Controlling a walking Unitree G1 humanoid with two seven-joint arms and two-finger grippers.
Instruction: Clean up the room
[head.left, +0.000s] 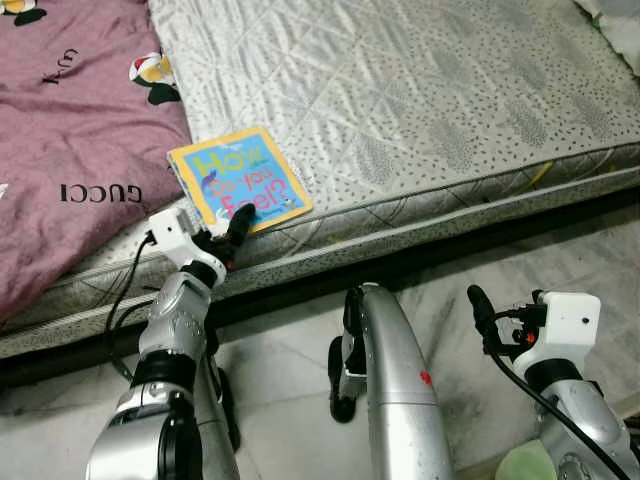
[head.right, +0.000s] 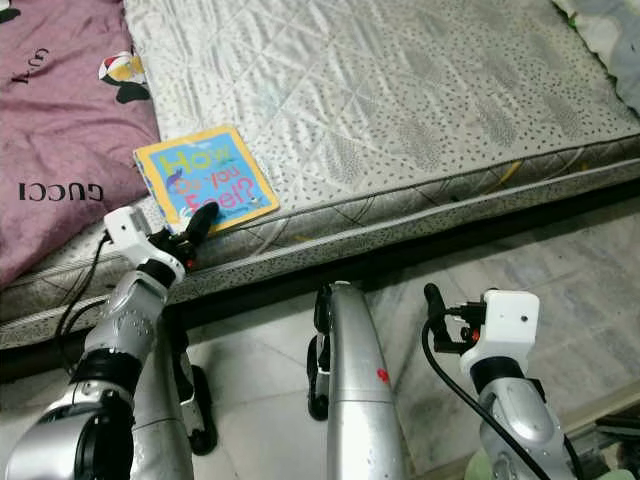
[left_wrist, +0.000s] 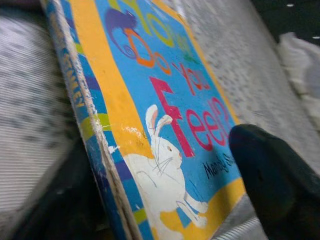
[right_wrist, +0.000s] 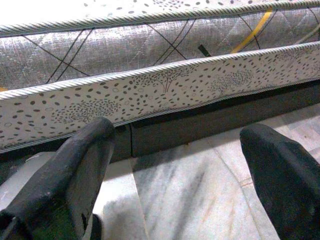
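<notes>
A board book (head.left: 238, 178) with a yellow border and a blue "How Do You Feel?" cover lies flat on the grey quilted mattress (head.left: 420, 110), at its near edge beside a purple blanket (head.left: 70, 150). My left gripper (head.left: 232, 235) is at the book's near corner, open. One black fingertip (left_wrist: 270, 180) rests over the cover, and the other is below the worn spine edge. The right gripper (head.left: 482, 315) hangs low over the floor, open and holding nothing, facing the mattress side (right_wrist: 165, 85).
A dark bed frame (head.left: 420, 255) runs under the mattress above the pale marble floor (head.left: 600, 250). A silver part of my body (head.left: 395, 380) stands in the middle foreground. Something pale green (head.left: 525, 465) lies at the bottom right. Light cloth (head.left: 620, 20) sits at the mattress's far right corner.
</notes>
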